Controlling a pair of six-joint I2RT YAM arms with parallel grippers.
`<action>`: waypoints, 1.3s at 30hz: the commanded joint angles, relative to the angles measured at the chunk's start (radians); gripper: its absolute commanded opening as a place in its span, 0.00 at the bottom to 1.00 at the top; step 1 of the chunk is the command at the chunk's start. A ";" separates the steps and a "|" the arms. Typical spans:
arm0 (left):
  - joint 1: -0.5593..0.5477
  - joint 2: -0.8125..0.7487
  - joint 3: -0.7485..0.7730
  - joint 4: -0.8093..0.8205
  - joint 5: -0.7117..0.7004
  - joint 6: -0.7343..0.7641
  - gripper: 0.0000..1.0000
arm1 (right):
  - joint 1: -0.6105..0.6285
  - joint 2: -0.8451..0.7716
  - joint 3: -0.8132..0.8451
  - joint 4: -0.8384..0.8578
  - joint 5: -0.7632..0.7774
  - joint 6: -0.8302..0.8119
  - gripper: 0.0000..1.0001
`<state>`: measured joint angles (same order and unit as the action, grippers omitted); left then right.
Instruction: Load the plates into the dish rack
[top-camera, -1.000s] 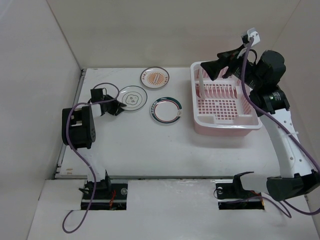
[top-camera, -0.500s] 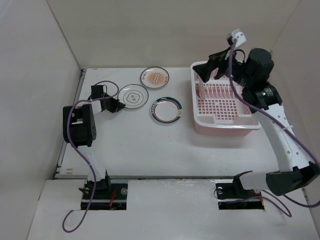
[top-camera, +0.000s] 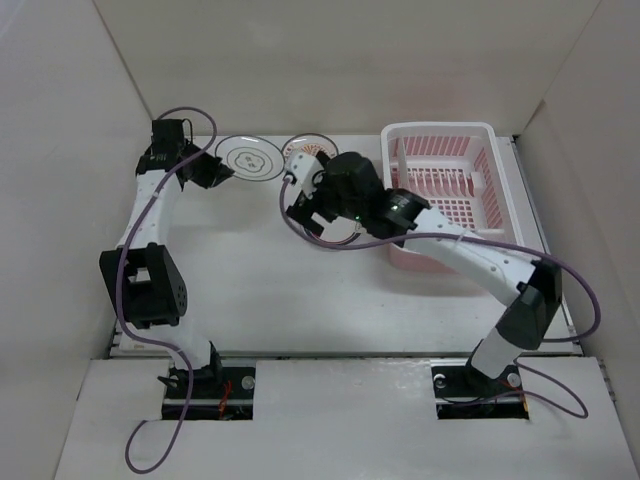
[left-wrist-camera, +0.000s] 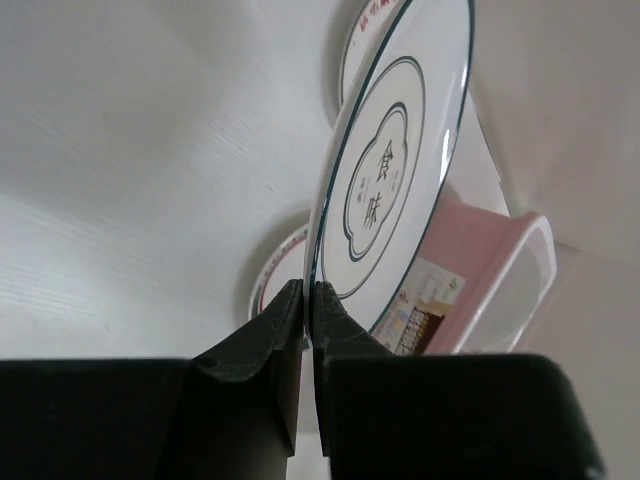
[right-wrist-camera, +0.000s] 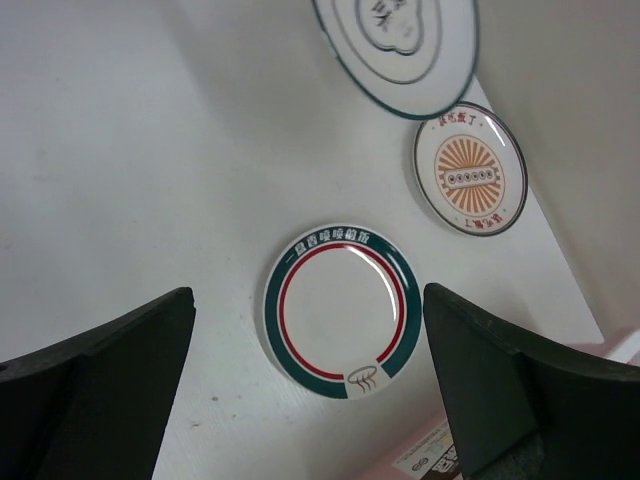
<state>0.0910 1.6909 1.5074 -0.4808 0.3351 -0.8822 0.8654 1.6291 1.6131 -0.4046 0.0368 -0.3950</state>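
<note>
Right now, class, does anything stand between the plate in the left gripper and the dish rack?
Yes. In the top view the right arm, its right gripper open above the ringed plate, lies across the line from the flower-outline plate, shut in the left gripper, to the dish rack.

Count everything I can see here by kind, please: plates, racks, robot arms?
Small round white plates: 3 (dark flower-outline plate, orange-patterned plate, green-and-red-ringed plate)
Pink-and-white plastic dish rack: 1
White robot arms: 2 (left arm, right arm)
Total: 6
</note>
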 joint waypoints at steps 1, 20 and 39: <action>-0.008 -0.008 0.051 -0.208 0.105 -0.017 0.00 | 0.055 0.050 0.057 0.092 0.132 -0.093 1.00; -0.108 -0.178 0.002 -0.177 0.326 -0.100 0.00 | 0.083 0.298 0.197 0.170 0.259 -0.114 0.97; -0.079 -0.209 -0.007 -0.164 0.288 -0.061 0.00 | 0.083 0.291 0.131 0.211 0.322 -0.048 0.00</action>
<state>-0.0143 1.5352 1.4979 -0.7074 0.6098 -0.9604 0.9749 1.9606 1.7393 -0.2714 0.3080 -0.5137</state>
